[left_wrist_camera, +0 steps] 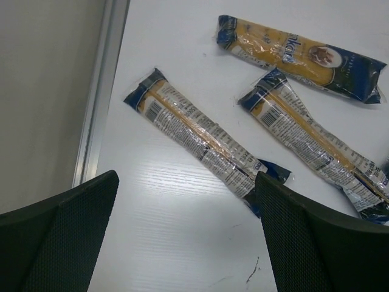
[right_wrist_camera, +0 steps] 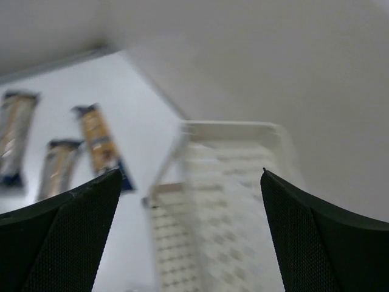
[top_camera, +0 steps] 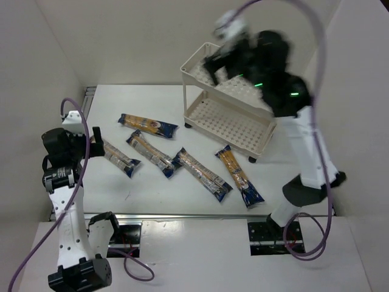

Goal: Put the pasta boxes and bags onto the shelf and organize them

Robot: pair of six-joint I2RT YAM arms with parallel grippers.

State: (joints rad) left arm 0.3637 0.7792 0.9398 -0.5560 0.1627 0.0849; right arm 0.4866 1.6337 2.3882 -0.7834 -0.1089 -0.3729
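Note:
Several long clear spaghetti packets with blue ends lie flat on the white table in front of the shelf [top_camera: 228, 118], a cream two-tier rack at the back right. The leftmost packet [top_camera: 119, 158] lies just right of my left gripper [top_camera: 95, 142], which is open and empty. In the left wrist view that gripper [left_wrist_camera: 186, 177] hovers over bare table, the same packet [left_wrist_camera: 203, 141] running diagonally just ahead of its fingers, two more [left_wrist_camera: 316, 137] [left_wrist_camera: 301, 58] beyond. My right gripper [top_camera: 214, 64], blurred, is open and empty over the shelf's upper tray [right_wrist_camera: 234, 182].
The other packets lie at the table's middle [top_camera: 148, 126] [top_camera: 152, 153] [top_camera: 202, 174] and near the shelf's front corner [top_camera: 239, 176]. White walls close in the left, back and right. A metal rail [left_wrist_camera: 100, 103] edges the table's left side.

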